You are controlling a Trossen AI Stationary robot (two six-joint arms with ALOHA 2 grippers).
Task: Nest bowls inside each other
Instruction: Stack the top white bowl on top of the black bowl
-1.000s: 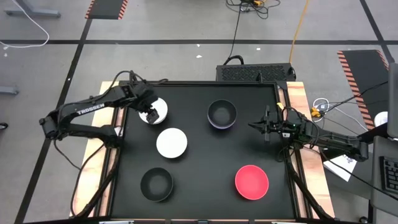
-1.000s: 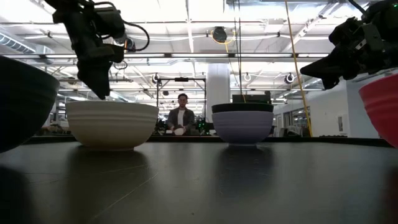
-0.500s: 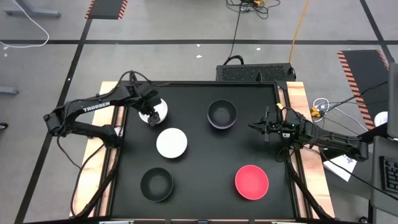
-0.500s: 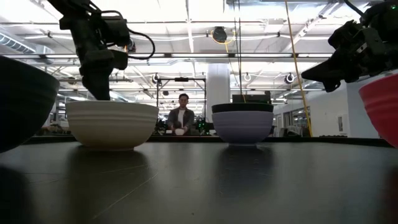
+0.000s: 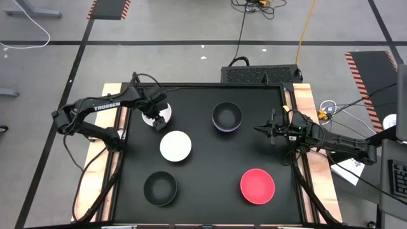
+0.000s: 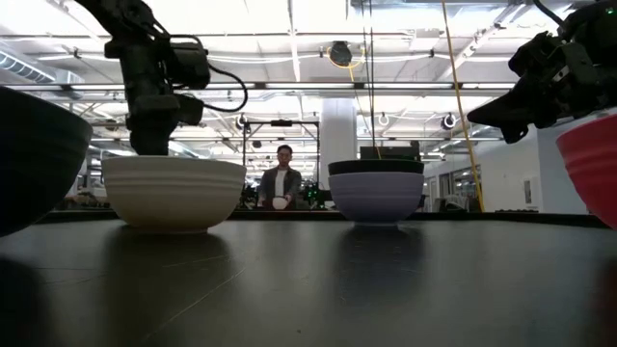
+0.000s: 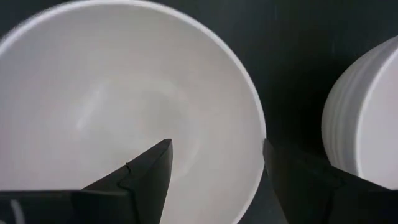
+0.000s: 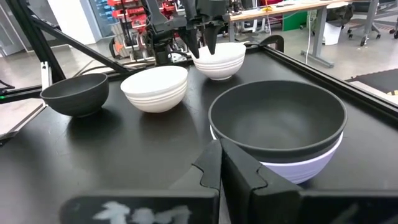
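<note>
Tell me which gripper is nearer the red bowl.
Right. The right gripper hovers shut just beyond the red bowl on the same side of the table; the left gripper is far across, its open fingers straddling a white bowl's rim.

Six bowls on black table [image 5: 210, 191]: 2 white [image 5: 175, 145] [image 5: 163, 109], 2 black [image 5: 159, 188] [image 5: 227, 114], 1 red [image 5: 257, 186], 1 lavender [image 6: 376, 204] w/ black nested inside. Two robot arms. One person [image 6: 281, 181] in background.

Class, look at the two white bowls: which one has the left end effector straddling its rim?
The far white bowl, by the table's back-left corner. The left end effector has one finger inside it, one outside; the other white bowl sits untouched mid-table.
</note>
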